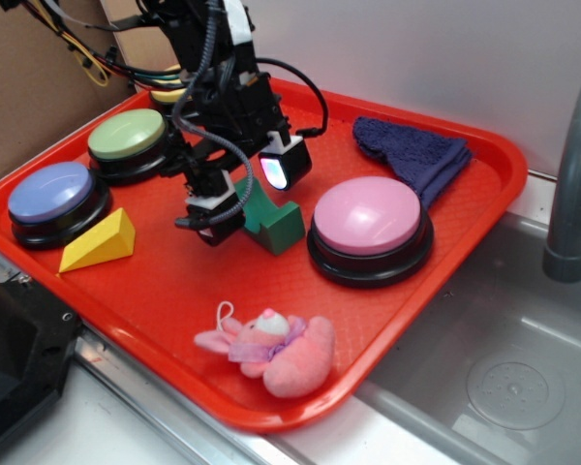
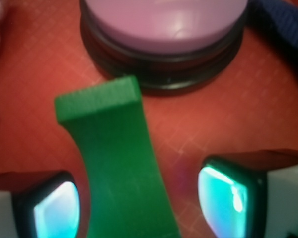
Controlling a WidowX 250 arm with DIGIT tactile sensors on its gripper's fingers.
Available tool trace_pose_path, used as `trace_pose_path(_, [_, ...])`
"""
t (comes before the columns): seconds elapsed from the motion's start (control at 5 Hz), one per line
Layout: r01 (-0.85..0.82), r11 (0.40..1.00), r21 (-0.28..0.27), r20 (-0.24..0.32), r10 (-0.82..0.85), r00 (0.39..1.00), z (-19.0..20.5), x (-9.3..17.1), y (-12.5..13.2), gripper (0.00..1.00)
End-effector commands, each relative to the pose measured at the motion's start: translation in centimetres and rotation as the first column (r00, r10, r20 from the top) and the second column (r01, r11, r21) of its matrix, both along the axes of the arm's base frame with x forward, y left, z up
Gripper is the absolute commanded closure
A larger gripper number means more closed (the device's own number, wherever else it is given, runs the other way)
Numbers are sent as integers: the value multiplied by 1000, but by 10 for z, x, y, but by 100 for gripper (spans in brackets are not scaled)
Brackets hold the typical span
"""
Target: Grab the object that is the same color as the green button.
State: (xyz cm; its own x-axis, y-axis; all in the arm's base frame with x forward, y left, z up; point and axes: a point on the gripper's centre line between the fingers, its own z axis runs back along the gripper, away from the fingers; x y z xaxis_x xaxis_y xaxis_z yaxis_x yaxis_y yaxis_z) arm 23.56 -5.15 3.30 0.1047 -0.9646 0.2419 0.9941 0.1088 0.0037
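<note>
Green against red: the block sits near the middle of the orange-red tray, just left of the pink button and well right of the yellow wedge. Its colour is a darker version of the green button at the tray's far left, which stands behind the lilac button.

The claw is down over the block and spread wide, holding nothing. In the exterior view one finger hangs at the block's left front and the other above and behind it, so the block lies directly below and between them.

The wrist view settles the relation that matters. The block runs as a long strip away from the camera toward the pink button, its curved notch showing as a waist along its sides. Its long axis lies across the closing line, so the fingers would meet its two long faces. It is not centred, though: the left pad is just beside the block, perhaps touching it, while the right pad stands apart with bare tray between.

My guess is that closing from here would work, but the right finger would travel farther and might nudge the block sideways before it pinches. Whether the pads are low enough to catch the sides, I cannot tell.

A pink plush toy and a blue cloth lie clear of all this.
</note>
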Motion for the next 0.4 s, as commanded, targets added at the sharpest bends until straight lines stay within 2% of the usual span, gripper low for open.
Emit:
trace_pose_path(0.0, [34, 999, 6, 9, -34, 999, -2, -6, -5, 0])
trace_pose_path(0.2, [48, 999, 16, 16, -48, 999, -3, -6, -6, 100])
